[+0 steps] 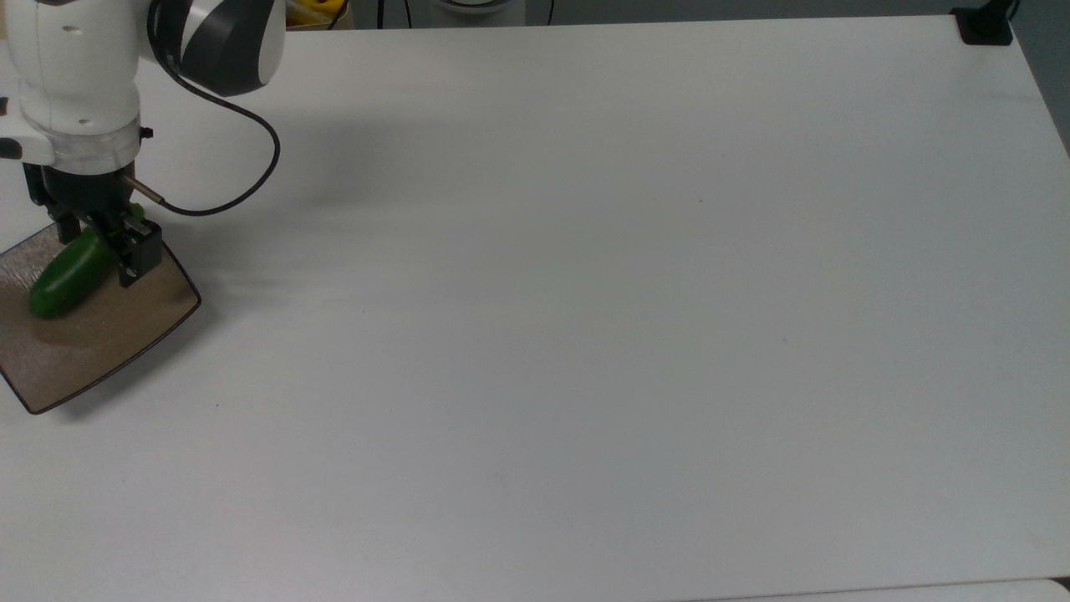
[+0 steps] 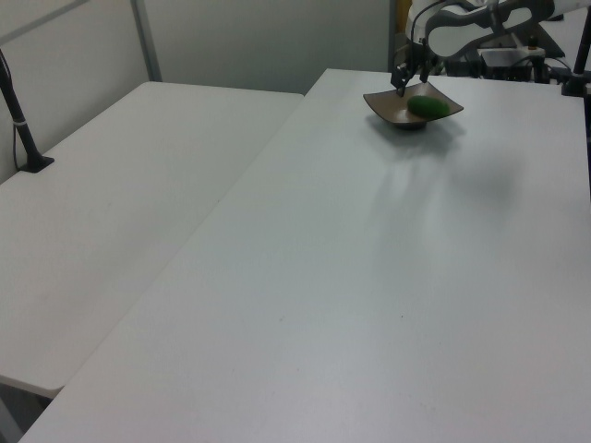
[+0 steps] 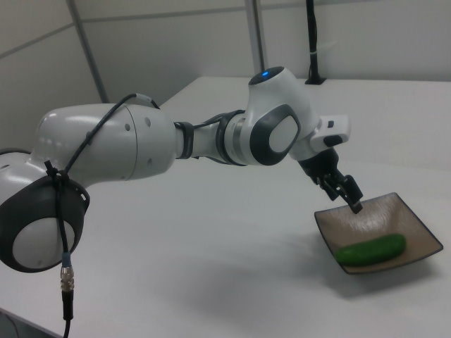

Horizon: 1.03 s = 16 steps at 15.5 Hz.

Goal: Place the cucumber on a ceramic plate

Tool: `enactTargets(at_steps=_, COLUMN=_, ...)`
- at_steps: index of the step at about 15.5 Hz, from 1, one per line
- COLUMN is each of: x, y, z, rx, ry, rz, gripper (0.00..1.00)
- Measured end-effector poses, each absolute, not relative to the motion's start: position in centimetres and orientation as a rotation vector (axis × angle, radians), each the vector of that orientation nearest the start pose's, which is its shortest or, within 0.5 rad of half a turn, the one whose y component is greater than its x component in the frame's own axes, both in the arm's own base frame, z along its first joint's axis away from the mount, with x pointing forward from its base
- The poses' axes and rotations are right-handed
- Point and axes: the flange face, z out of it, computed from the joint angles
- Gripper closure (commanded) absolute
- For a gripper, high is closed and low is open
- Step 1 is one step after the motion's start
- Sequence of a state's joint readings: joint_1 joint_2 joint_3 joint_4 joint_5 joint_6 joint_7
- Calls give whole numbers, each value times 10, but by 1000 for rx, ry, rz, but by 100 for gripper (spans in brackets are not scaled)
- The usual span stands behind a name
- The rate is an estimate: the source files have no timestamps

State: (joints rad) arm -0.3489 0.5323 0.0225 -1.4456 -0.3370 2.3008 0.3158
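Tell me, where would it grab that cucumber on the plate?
Probably around the middle of the cucumber, coming straight down with fingers across its narrow width. It lies flat on the ceramic plate, whose raised rim hinders a sideways approach.
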Motion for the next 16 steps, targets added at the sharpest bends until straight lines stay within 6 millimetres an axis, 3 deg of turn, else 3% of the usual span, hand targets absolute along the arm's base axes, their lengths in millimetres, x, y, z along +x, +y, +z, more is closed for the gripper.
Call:
enactTargets(at_steps=4, x=693, y=-246, z=417, rx=-3281, ry=775, rz=-553, gripper=15)
enactTargets(at_steps=8, x=686, y=-265, z=441, rx=-3196, ry=871, rz=-567, gripper=12)
enactTargets(at_steps=11, x=674, y=-272, z=459, rx=-3158, ry=826, rz=-478, gripper=6)
enactTargets(at_steps=12, x=669, y=-269, z=468, rx=-3153, ry=805, rz=-429, gripper=0)
enactTargets(at_steps=16, x=645, y=-236, z=516, rx=-3124, ry=698, rz=-236, gripper=0)
